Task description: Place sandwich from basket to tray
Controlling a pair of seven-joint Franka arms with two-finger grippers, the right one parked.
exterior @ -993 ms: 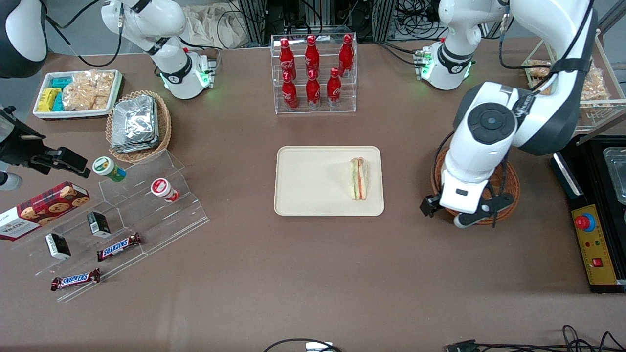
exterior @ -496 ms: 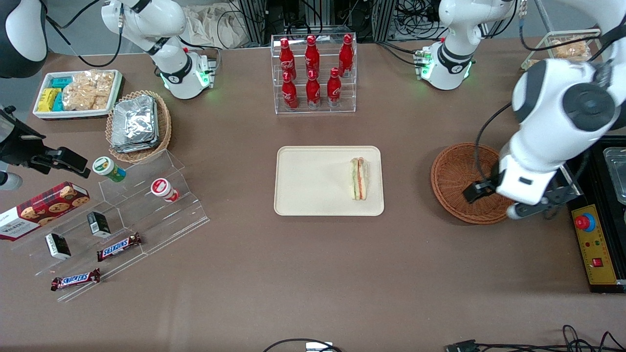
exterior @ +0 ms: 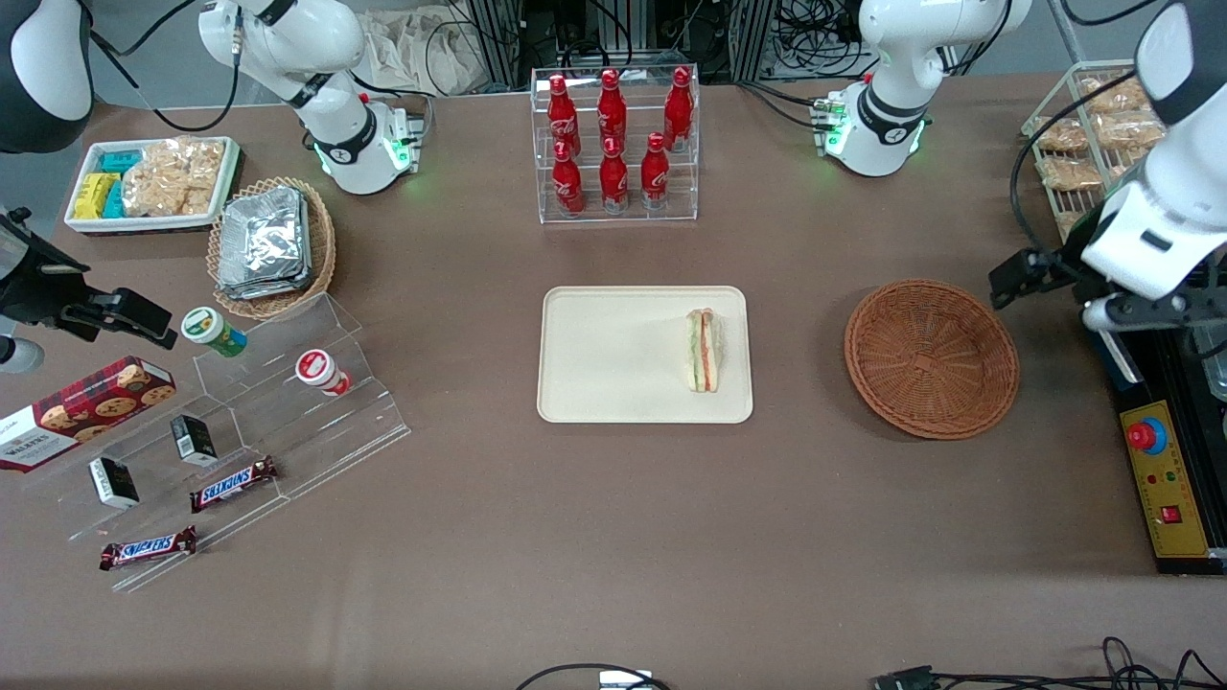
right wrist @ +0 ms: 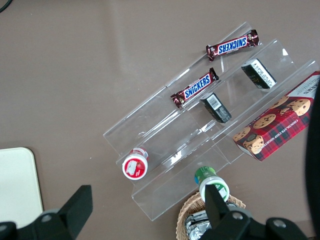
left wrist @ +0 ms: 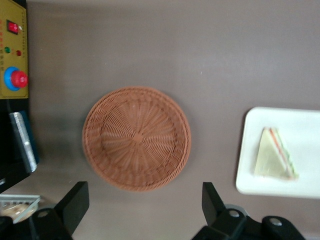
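The sandwich, a pale triangular wedge with green and orange-red filling, lies on the cream tray, at the tray's end nearest the basket. Beside the tray sits the reddish-brown wicker basket, with nothing in it. My left gripper hangs high above the table at the working arm's end, over the basket's rim. Its fingers stand wide open and hold nothing.
A yellow control box with a red button and a wire rack of snack packs flank the gripper. A clear rack of red bottles stands farther back. Toward the parked arm's end are a tan basket of foil packs and an acrylic snack stand.
The left arm swung toward the working arm's end and away from the front camera, uncovering the whole basket. Sandwich and tray stayed put.
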